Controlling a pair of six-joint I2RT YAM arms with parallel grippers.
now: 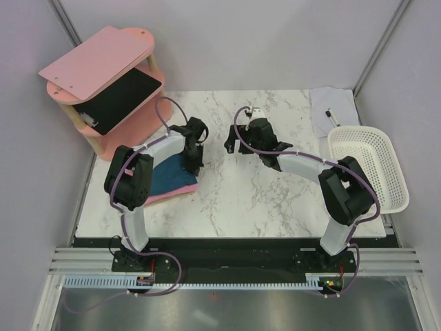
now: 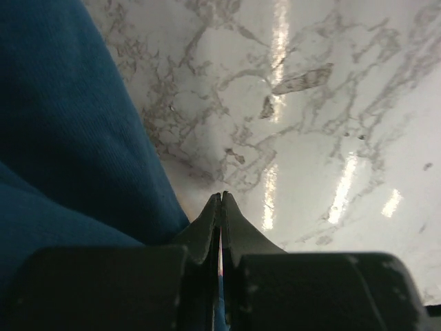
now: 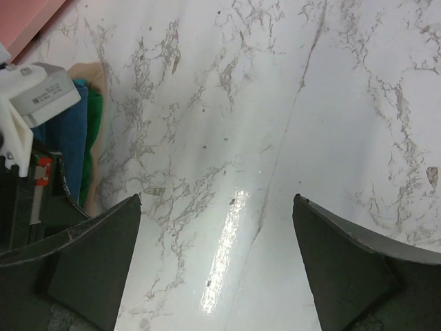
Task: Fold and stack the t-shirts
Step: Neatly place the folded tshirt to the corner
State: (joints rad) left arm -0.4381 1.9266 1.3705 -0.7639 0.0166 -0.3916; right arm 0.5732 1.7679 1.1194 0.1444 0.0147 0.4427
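Beside the shelf (image 1: 103, 58), the teal t-shirt (image 1: 169, 178) lay folded atop the pink t-shirt (image 1: 169, 196). The closed left gripper (image 2: 221, 200) sat at its edge away from the shelf; the wide-open right gripper (image 3: 217, 201) hung farther off.

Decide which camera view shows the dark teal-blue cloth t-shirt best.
Top external: the dark teal-blue cloth t-shirt lies folded on a pink cloth t-shirt, partly under the left arm. Left wrist shows only close-up fabric; right wrist, a thin blue sliver.

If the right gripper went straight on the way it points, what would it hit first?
Probably the white marble tabletop; nothing else shows between the open fingers of the right gripper, though depth is unclear.
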